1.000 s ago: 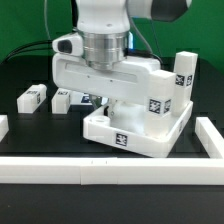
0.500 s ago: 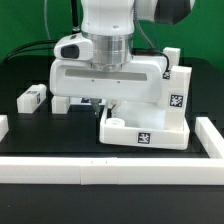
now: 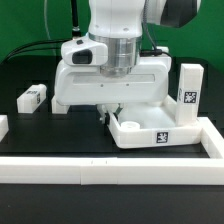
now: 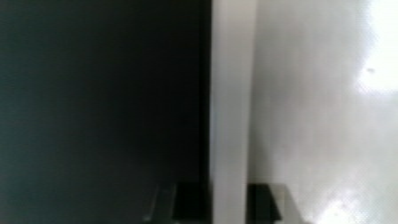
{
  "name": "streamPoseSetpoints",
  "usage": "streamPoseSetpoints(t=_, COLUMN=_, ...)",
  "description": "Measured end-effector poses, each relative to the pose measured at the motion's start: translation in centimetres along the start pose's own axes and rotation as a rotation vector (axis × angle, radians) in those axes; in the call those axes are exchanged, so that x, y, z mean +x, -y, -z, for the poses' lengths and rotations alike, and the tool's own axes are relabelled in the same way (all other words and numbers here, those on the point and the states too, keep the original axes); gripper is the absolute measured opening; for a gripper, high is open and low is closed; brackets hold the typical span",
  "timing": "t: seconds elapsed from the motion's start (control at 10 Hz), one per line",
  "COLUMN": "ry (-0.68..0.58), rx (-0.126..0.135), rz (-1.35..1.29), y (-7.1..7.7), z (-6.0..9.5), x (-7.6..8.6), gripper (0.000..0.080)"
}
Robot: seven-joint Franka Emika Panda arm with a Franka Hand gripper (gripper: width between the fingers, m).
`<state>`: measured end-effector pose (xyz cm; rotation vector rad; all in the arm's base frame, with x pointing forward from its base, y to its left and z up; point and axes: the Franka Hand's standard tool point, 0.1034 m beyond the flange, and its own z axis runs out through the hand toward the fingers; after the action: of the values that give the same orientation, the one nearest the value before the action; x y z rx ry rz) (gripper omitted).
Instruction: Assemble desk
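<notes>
My jaws are clamped on the thin raised rim of the white desk top point(image 3: 135, 137). In the wrist view that rim point(image 4: 231, 100) runs straight out between my two fingertips point(image 4: 187, 200). The desk top sits level on the black tabletop point(image 3: 40, 130), stretching away from my jaws toward the exterior view's right. One leg point(image 3: 188, 92) stands upright at its corner farthest from my jaws. Another leg point(image 3: 33, 96) lies loose, well apart on my jaws' opposite side.
</notes>
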<state>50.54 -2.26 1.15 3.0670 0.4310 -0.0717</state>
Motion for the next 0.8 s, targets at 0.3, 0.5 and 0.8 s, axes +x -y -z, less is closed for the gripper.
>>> streamPoseSetpoints(t=0.3, ry=0.012, rx=-0.013, rz=0.180, y=-0.6, z=0.0, x=-0.5, gripper=0.0060)
streamPoseSetpoints(t=0.5, ry=0.018, rx=-0.022, rz=0.277, y=-0.7, z=0.0, x=-0.5, gripper=0.0060)
streamPoseSetpoints(t=0.8, ry=0.014, rx=-0.040, rz=0.462, y=1.0, z=0.0, x=1.4, gripper=0.0060)
